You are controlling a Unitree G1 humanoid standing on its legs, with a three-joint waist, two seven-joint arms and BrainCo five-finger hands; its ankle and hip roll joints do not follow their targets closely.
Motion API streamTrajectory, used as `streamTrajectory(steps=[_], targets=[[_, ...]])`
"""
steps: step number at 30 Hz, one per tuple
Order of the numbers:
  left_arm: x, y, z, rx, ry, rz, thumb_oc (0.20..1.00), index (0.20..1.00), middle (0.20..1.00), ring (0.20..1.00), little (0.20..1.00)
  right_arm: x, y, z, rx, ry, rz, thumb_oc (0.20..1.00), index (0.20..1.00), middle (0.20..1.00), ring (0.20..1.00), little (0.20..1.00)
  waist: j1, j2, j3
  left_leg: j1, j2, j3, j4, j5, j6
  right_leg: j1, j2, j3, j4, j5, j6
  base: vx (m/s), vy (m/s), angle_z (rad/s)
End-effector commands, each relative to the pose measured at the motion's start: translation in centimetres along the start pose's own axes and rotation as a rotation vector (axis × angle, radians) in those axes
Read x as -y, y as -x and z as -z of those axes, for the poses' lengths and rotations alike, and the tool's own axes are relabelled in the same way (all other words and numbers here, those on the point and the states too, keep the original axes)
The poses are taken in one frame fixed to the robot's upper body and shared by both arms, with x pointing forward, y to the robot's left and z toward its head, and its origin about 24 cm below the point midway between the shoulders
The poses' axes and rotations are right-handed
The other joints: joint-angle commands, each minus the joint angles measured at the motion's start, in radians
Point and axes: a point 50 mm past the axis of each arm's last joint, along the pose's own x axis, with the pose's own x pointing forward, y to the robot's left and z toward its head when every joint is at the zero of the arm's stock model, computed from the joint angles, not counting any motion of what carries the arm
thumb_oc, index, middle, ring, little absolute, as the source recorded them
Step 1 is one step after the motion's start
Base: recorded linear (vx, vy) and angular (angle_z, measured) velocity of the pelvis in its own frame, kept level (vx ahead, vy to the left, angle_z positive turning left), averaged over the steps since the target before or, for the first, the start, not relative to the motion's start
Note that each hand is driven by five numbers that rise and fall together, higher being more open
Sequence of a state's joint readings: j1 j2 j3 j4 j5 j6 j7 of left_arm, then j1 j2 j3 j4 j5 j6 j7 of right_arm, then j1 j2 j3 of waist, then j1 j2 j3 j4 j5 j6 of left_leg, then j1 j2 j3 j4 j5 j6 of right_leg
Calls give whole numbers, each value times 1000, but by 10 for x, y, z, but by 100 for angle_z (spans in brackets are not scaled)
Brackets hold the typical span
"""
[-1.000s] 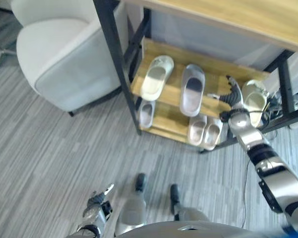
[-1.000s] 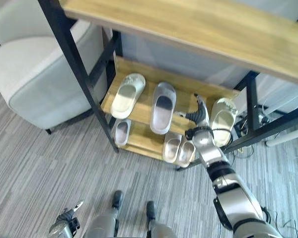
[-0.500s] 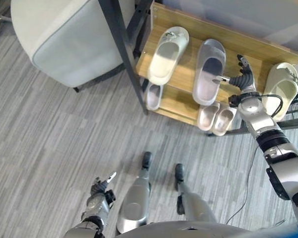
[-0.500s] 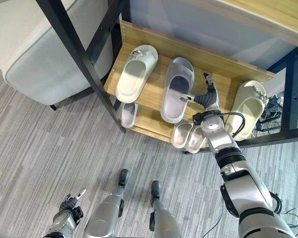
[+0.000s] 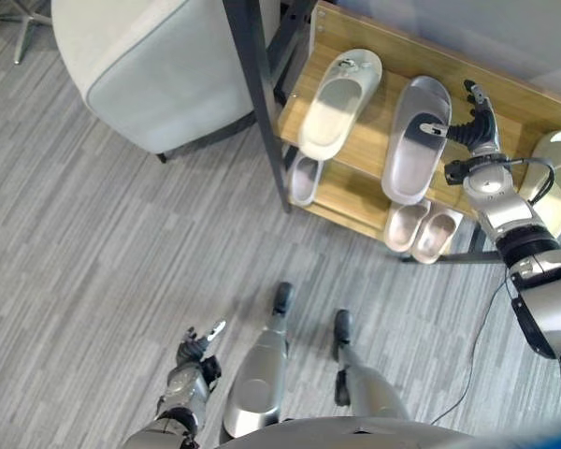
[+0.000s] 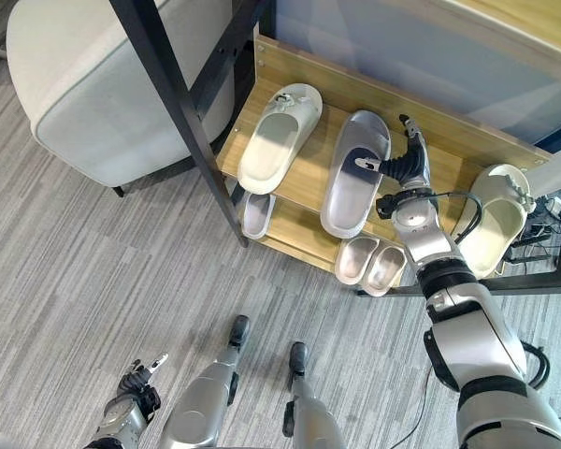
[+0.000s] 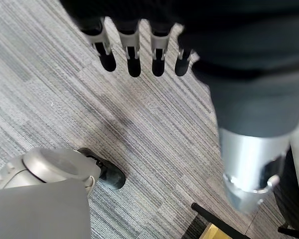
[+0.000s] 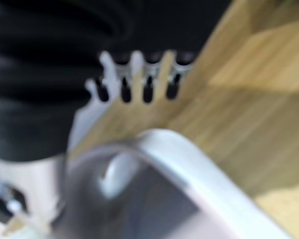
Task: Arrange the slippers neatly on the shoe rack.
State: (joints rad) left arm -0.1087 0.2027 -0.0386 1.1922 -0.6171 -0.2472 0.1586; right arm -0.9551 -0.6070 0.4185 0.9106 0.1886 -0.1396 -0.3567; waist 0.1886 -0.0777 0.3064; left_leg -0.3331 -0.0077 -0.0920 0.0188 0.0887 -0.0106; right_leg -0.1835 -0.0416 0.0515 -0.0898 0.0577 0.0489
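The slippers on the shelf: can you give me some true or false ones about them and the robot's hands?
1. The right hand is at the grey slipper on the upper shelf. True.
2. The left hand holds a slipper. False: it hangs low over the carpet, holding nothing.
3. A cream slipper lies left of the grey one. True.
4. The lower shelf is bare. False: a small pair and a single small slipper sit there.
5. Another cream slipper lies at the right end of the rack. True.
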Motion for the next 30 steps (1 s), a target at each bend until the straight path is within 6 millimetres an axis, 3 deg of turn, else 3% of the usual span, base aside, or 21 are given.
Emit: streamTrajectory(steps=[1, 5, 8, 9, 11, 12, 13, 16, 21, 26, 30], targets=[[-2, 1, 5, -6, -53, 8, 1000, 1000, 1000, 1000, 1000, 21, -9, -8, 37, 82, 52, 1000, 1000, 1000, 1000, 1000, 14, -12, -41, 6, -7, 25, 41, -106, -36, 46, -71, 8, 76, -92, 106, 0, 0, 0], [-2, 1, 4, -2, -45, 8, 1000, 1000, 1000, 1000, 1000, 24, -13, 4, -51, 156, 60, 1000, 1000, 1000, 1000, 1000, 22, -19, -39, -7, -11, 22, 42, -104, -39, 44, -73, 2, 71, -89, 109, 2, -3, 1], [2, -3, -5, 1, 23, -21, 1000, 1000, 1000, 1000, 1000, 24, -19, -5, -64, 193, 54, 1000, 1000, 1000, 1000, 1000, 10, -21, -38, -12, -10, 28, 42, -106, -39, 37, -72, 5, 72, -88, 110, -2, 19, 8], [0, -1, -1, -9, 13, -6, 1000, 1000, 1000, 1000, 1000, 30, -21, -3, -92, 222, 66, 928, 928, 928, 928, 928, 13, -19, -38, -14, -11, 27, 43, -105, -39, 37, -71, 5, 72, -87, 110, 0, 0, 0], [1, 1, 5, -15, -2, 15, 1000, 1000, 1000, 1000, 1000, 37, -20, 10, -169, 300, 100, 523, 523, 523, 523, 523, 18, -18, -37, -19, -13, 25, 44, -104, -38, 34, -69, 3, 73, -84, 110, 0, 0, 0], [3, 2, 7, -16, -1, 21, 1000, 1000, 1000, 1000, 1000, 41, -20, 15, -210, 328, 119, 241, 241, 241, 241, 241, 20, -17, -36, -22, -14, 23, 44, -103, -38, 31, -69, 2, 74, -83, 111, -6, -6, 5], [6, 2, 5, -10, -4, 28, 1000, 1000, 1000, 1000, 1000, 41, -18, 19, -240, 341, 127, 200, 200, 200, 200, 200, 21, -16, -35, -23, -15, 22, 42, -102, -39, 29, -69, 1, 74, -82, 111, -8, 4, 5], [15, 0, -3, 7, 0, 57, 1000, 1000, 1000, 1000, 1000, 45, -15, 28, -275, 416, 148, 200, 200, 200, 200, 200, 25, -13, -32, -28, -18, 20, 38, -95, -39, 27, -69, -3, 71, -78, 115, -19, 2, 4], [21, 1, -1, 1, -11, 68, 1000, 1000, 1000, 1000, 1000, 45, -13, 30, -269, 387, 196, 200, 200, 200, 200, 200, 26, -15, -35, -27, -21, 22, 25, -92, -39, 27, -69, -4, 65, -77, 118, -13, 5, 6], [17, 1, 4, -17, -52, 28, 1000, 1000, 1000, 1000, 1000, 30, -9, 22, -155, 377, 264, 200, 200, 200, 200, 200, 16, -22, -29, -29, -13, 29, 34, -97, -37, 18, -64, 5, 70, -78, 120, -34, 15, 1], [19, 0, 3, -27, -46, 3, 1000, 1000, 1000, 1000, 1000, 11, -1, 1, -11, 234, 340, 200, 200, 200, 200, 200, -2, -27, -29, -19, -8, 35, 41, -106, -32, 21, -61, 15, 77, -83, 116, -3, 4, -1]])
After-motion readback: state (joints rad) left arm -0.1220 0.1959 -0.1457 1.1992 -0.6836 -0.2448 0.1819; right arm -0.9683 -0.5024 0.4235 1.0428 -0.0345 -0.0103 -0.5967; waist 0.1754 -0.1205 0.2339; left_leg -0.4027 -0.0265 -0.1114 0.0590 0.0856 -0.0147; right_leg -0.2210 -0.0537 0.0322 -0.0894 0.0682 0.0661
